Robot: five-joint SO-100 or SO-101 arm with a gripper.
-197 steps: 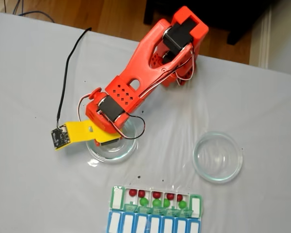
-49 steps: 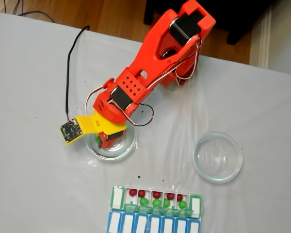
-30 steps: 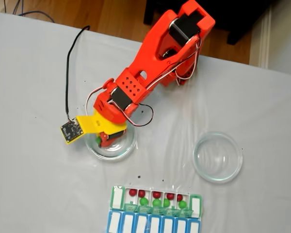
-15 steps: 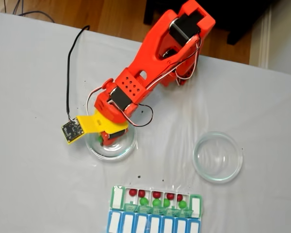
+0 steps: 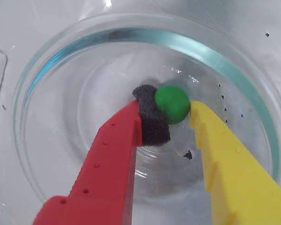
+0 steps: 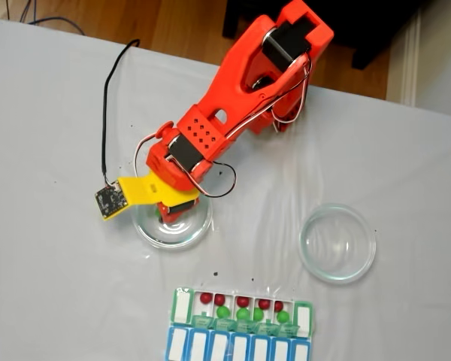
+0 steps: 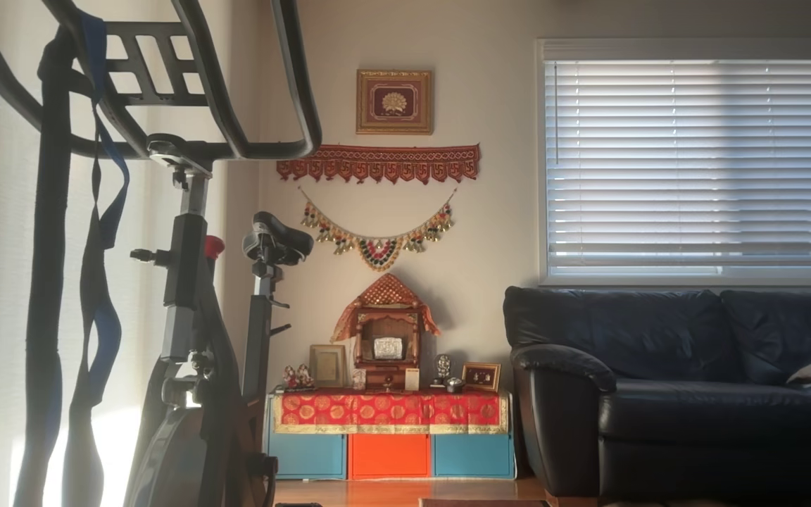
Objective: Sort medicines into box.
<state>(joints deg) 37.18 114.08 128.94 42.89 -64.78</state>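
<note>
White cloth covers the worktop [image 6: 52, 113]. At frame centre-left, the orange arm's end effector [image 5: 171, 112] reaches into a round clear glass dish [image 6: 146, 235], its red and yellow fingers clamped on a small green ball [image 5: 172, 104]. At bottom centre lies the green-and-white pill organizer row [image 6: 242, 309], already holding red and green balls.

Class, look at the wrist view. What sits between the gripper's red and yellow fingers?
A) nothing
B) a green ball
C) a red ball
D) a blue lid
B: in the wrist view the green ball sits between the foam-padded red finger and the yellow finger of the gripper, over the glass dish.
</note>
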